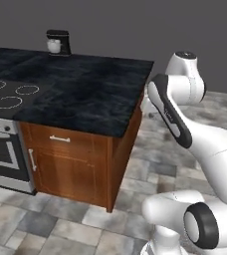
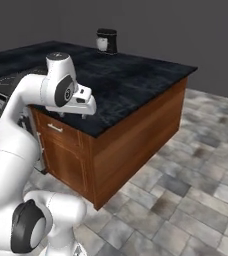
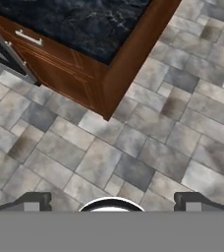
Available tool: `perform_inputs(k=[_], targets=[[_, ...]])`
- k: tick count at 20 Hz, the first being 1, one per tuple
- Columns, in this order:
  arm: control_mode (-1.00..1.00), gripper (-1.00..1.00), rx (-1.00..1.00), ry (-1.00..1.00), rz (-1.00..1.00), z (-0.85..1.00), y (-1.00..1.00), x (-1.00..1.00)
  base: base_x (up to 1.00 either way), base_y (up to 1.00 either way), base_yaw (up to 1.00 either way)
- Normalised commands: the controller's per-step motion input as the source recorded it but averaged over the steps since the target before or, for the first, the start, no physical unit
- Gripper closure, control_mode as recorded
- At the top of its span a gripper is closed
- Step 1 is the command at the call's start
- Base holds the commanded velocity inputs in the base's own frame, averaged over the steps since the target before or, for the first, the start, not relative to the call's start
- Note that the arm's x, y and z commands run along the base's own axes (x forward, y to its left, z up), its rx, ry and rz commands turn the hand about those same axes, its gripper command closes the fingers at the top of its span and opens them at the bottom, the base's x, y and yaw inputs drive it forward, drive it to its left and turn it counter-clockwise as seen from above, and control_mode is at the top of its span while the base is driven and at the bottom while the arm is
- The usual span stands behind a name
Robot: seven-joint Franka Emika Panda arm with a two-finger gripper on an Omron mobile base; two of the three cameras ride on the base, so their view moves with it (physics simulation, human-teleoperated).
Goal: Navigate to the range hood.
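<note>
The gripper (image 3: 111, 206) hangs spread wide over tiled floor (image 3: 148, 147), holding nothing. Both base views show the cooktop (image 1: 8, 94); open floor lies right of the counter (image 2: 131, 75).

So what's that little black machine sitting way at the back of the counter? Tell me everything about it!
It's a small stand mixer with a black body and a white bowl tucked under its head. It stands upright on the dark marbled countertop, close to the far edge, in front of the grey wall. Nothing else touches it, and the gripper is far from it, pointing down at the tiled floor. It is too small to make out buttons or what's in the bowl.
</note>
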Motion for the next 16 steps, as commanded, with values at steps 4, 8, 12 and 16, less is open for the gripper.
perform_inputs(k=[4, 8, 12, 16], targets=[[1.0, -1.0, 0.0, 0.0, 0.0, 0.0, 0.0, 0.0, 1.0, 1.0, -0.14], [1.0, -1.0, 0.0, 0.0, 0.0, 0.0, 0.0, 0.0, 1.0, 1.0, -0.16], [1.0, -1.0, 0.0, 0.0, 0.0, 0.0, 0.0, 0.0, 0.93, 1.0, -0.17], [1.0, -1.0, 0.0, 0.0, 0.0, 0.0, 0.0, 0.0, 0.67, 1.0, -0.19]])
